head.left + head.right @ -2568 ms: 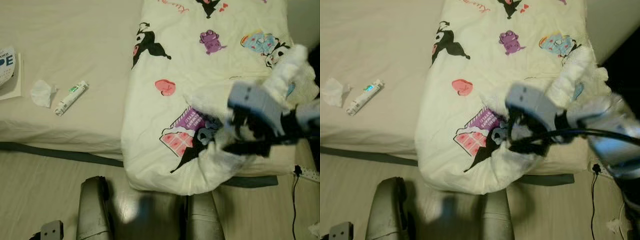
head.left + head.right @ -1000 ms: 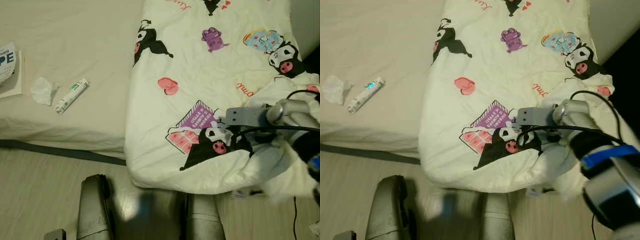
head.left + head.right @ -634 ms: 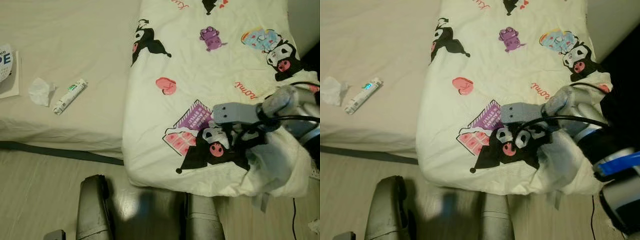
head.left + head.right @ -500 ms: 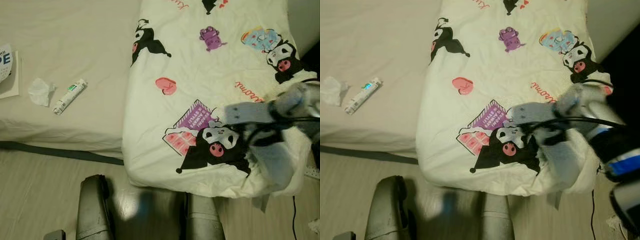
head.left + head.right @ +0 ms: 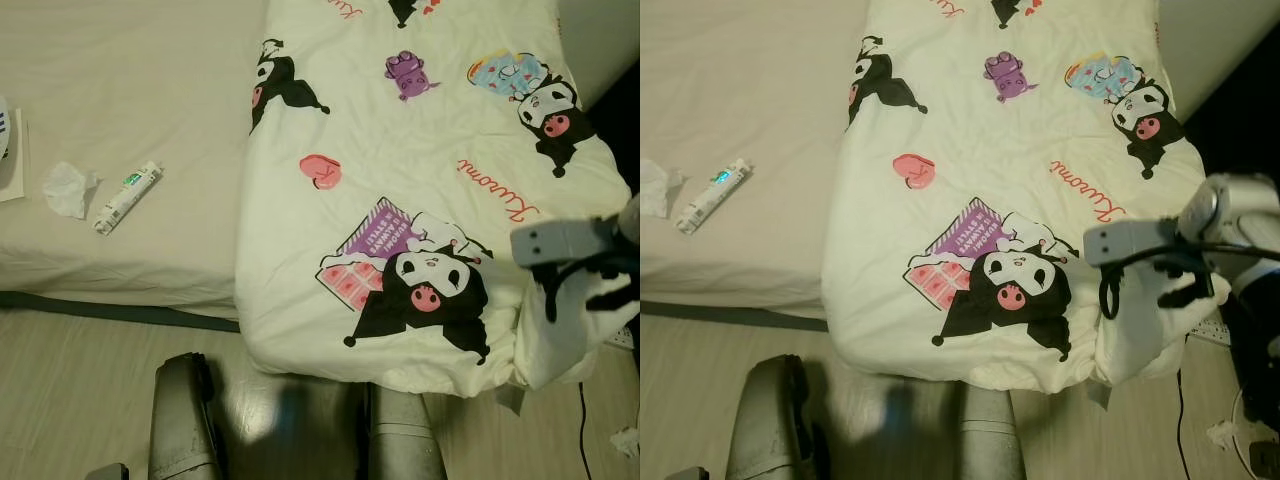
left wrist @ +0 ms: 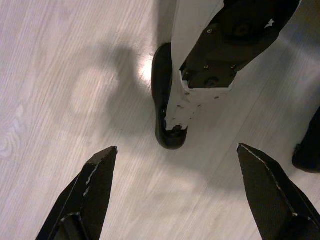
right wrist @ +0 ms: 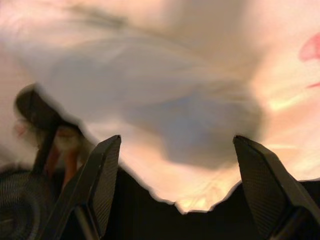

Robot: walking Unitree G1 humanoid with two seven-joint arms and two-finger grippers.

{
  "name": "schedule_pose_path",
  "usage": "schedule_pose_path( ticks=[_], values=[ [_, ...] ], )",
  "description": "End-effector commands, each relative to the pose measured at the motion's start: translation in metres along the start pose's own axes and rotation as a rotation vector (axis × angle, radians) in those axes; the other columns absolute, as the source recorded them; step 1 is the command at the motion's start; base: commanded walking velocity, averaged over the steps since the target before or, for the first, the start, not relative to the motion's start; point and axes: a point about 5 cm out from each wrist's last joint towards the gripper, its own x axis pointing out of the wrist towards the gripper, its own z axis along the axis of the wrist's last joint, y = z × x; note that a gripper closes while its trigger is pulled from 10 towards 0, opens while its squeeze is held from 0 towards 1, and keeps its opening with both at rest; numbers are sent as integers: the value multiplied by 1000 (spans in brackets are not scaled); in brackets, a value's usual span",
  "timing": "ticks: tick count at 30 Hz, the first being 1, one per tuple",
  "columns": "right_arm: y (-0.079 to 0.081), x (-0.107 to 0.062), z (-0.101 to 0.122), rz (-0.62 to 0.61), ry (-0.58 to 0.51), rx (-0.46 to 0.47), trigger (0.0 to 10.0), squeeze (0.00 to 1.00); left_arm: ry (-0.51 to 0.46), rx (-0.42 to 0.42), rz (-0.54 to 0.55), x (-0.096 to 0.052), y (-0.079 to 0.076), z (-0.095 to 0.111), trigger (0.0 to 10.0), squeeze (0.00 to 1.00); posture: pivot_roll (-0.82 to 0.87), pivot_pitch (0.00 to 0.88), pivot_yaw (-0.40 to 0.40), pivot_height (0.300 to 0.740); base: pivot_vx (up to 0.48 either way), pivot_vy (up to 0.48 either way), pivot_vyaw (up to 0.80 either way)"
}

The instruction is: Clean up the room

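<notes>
right gripper [image 5: 1140, 290] now out past the near right corner of the blanket [image 5: 400, 200], fingers spread wide with nothing between them; was clamped in bunched cloth a couple of seconds back, then down at the hanging corner. in the right wrist view, fingers [image 7: 97, 180] well apart over blurred pale cloth, edge of it dropping into dark below. left gripper [image 6: 175, 200] hanging idle by the leg, fingers wide over pale wood floor [image 6: 55, 75], robot's own foot [image 6: 167, 115] between them further down.

blanket since earlier: no longer heaped at the right, now spread flat over the right part of the bed [image 5: 130, 80], cartoon prints uncovered incl. the big black-and-white character [image 5: 425, 290] near the front edge and red script [image 5: 497, 190] by the right side. near right corner hanging off the bed edge as a loose white fold [image 5: 565, 330]. whole picture shifted a little, so camera moved too.

on the bare sheet, left part, unchanged: white tube [image 5: 127, 196], crumpled tissue [image 5: 68, 189] just beside it, apart. book [image 5: 8, 150] cut off at the left border, more than before. power strip [image 5: 625, 338] at the right edge partly hidden by the fold, cable mostly in view. small white scrap [image 5: 625, 442] on floor bottom right, too small to tell. dark blob beside cloth in right wrist view not identifiable.
</notes>
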Motion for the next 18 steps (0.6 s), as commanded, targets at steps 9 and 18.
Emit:
schedule_pose_path(
  ticks=[9,18],
  values=[
    [35,-13,35,249,-313,-163,10000,0,77,19,-141,5,-35,-15,10000,0,-156,214,-77,535,0,0,0],
    [33,46,24,66,-88,-111,10000,0,82,18,-144,5,-37,-15,10000,0,-159,211,-73,535,0,0,0]
  ],
)
